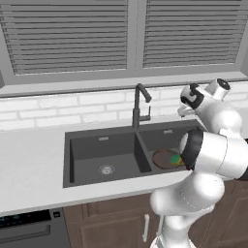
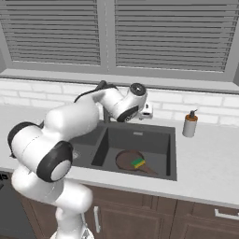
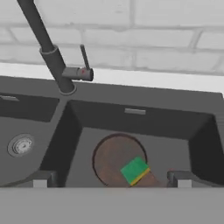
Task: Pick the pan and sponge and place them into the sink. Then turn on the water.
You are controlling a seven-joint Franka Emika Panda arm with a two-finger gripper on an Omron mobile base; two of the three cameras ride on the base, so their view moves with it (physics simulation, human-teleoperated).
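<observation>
The dark brown pan (image 1: 163,157) (image 2: 125,159) (image 3: 109,157) lies flat in the right basin of the dark grey sink (image 1: 68,140) (image 2: 140,135) (image 3: 131,118). On the pan's near side, by its handle, rests the green and yellow sponge (image 1: 176,159) (image 2: 138,163) (image 3: 134,170). My gripper (image 1: 182,111) (image 2: 148,112) (image 3: 110,180) hangs open above the right basin, to the right of the gooseneck faucet (image 1: 140,104) (image 3: 52,52), with nothing between its fingers. The faucet's lever (image 3: 83,59) points up beside its base. No water falls from the spout.
A soap dispenser (image 2: 189,123) stands on the counter right of the sink. The left basin has a silver drain (image 1: 106,169) (image 3: 21,145). White brick backsplash and a shuttered window rise behind the faucet. My own arm blocks part of the right basin in the left base view.
</observation>
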